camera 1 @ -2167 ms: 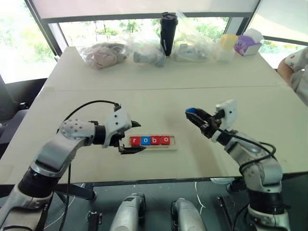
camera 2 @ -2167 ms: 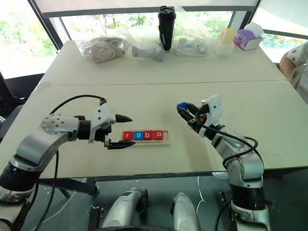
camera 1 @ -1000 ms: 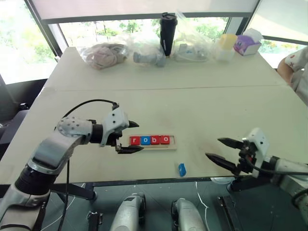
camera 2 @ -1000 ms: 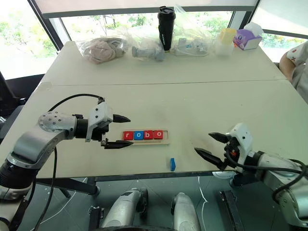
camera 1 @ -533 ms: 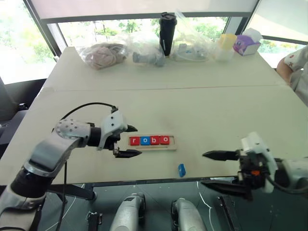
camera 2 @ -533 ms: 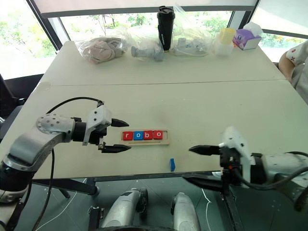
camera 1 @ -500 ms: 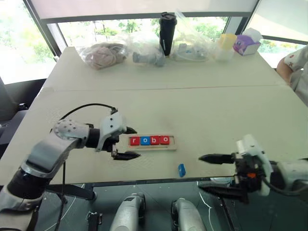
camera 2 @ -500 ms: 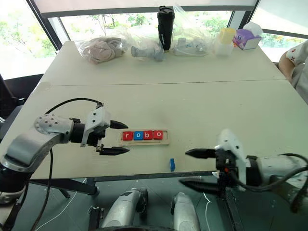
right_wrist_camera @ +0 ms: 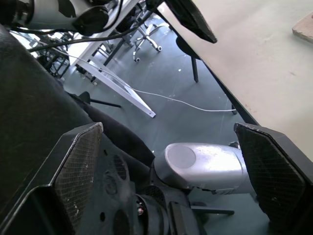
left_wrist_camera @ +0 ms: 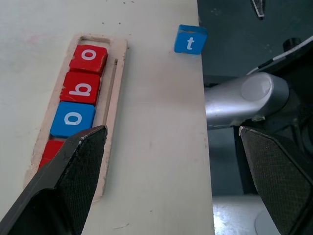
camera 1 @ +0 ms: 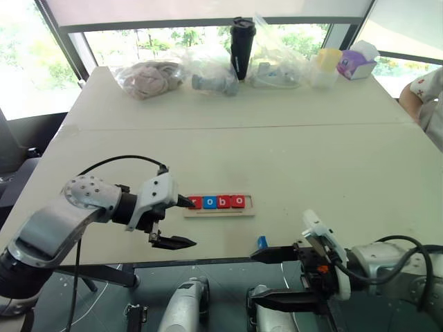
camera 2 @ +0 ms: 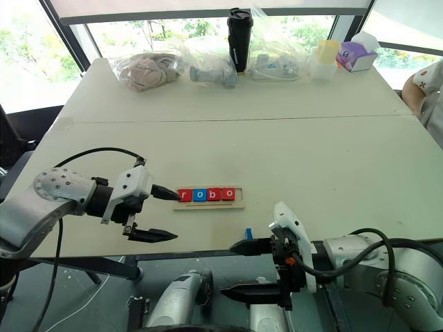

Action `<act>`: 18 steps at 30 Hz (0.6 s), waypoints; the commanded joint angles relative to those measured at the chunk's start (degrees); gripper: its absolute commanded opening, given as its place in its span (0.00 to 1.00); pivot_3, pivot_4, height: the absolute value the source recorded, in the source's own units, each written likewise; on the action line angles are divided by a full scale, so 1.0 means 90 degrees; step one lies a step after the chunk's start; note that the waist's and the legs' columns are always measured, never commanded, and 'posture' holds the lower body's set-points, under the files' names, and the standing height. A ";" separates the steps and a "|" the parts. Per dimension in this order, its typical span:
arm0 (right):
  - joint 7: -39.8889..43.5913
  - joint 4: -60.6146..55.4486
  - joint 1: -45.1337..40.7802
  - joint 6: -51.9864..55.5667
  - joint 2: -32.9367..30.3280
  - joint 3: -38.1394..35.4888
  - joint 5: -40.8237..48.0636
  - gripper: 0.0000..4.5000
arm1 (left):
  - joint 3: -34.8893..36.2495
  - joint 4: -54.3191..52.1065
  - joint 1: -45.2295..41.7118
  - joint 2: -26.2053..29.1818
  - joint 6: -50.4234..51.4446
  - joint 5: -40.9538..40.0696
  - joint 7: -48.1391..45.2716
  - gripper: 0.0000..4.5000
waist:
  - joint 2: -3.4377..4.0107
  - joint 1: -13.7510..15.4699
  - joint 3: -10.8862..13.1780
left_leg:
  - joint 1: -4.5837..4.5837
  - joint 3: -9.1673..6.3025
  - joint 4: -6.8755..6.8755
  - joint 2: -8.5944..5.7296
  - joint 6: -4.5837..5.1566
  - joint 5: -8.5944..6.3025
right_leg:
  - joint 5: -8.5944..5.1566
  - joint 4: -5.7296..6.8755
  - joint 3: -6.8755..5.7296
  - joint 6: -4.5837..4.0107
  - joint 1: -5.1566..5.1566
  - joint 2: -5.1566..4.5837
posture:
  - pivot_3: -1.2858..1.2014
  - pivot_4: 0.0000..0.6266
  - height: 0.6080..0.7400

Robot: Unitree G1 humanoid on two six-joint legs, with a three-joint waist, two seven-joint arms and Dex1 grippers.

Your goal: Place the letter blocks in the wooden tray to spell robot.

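Observation:
The wooden tray (camera 1: 218, 207) lies mid-table and holds letter blocks: red r (camera 1: 194, 203), blue o (camera 1: 209, 202), red b (camera 1: 223, 201), red o (camera 1: 238, 200). A blue t block (camera 1: 261, 242) sits apart from the tray at the table's very front edge, also in the left wrist view as the t block (left_wrist_camera: 190, 39). My left gripper (camera 1: 188, 223) hangs open just left of the tray, with one fingertip near the r tile. My right gripper (camera 1: 252, 275) is open and empty. It points left, below the table's front edge and under the t block.
The far table carries plastic bags (camera 1: 149, 77), a black tumbler (camera 1: 241, 47), a yellow cup (camera 1: 327, 61) and a purple tissue box (camera 1: 355, 63). A person's sleeve (camera 1: 426, 93) shows at the right edge. The table's front edge (camera 1: 208, 261) runs between my grippers.
My right gripper let go of the blue t block, which now rests at the table's front edge. It then swung left and down below that edge. My left gripper drew back slightly.

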 commanded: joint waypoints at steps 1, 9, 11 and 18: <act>0.0007 -0.0002 -0.0037 -0.0031 -0.0123 0.0099 -0.0347 0.99 | 0.0118 -0.0154 -0.0020 0.0041 -0.0012 -0.0064 0.0034 1.00 | 0.0000 0.0005 0.0000 | 0.0000 0.0000 0.0000 0.0000 0.0000 0.0000 | 0.0000 0.0000 0.0000 0.0000 0.0000 0.0000 | 0.52 0.24 1.00; 0.0244 0.0376 -0.0017 -0.0406 -0.0302 0.0308 -0.1652 0.99 | 0.0055 -0.0058 -0.0086 -0.0021 -0.0051 -0.0004 0.0078 1.00 | 0.0000 -0.0002 0.0000 | 0.0000 0.0002 -0.0001 0.0000 0.0001 -0.0001 | 0.0000 -0.0003 0.0000 0.0000 -0.0002 0.0000 | 0.52 0.24 1.00; 0.0276 0.0492 -0.0065 -0.0542 -0.0304 0.0324 -0.1959 0.99 | 0.0044 -0.0025 -0.0104 -0.0042 -0.0070 0.0015 0.0094 1.00 | 0.0000 0.0002 0.0000 | -0.0001 0.0002 0.0000 0.0000 0.0001 -0.0001 | 0.0000 -0.0003 -0.0001 0.0000 -0.0002 0.0000 | 0.52 0.24 1.00; 0.0423 0.0691 -0.0223 -0.0656 -0.0274 -0.0176 -0.2007 0.99 | 0.0040 0.0004 -0.0092 -0.0078 -0.0083 0.0031 0.0171 1.00 | 0.0000 0.0004 0.0000 | -0.0001 0.0003 0.0000 0.0000 0.0001 -0.0001 | 0.0001 -0.0003 -0.0001 -0.0001 0.0000 0.0000 | 0.52 0.24 1.00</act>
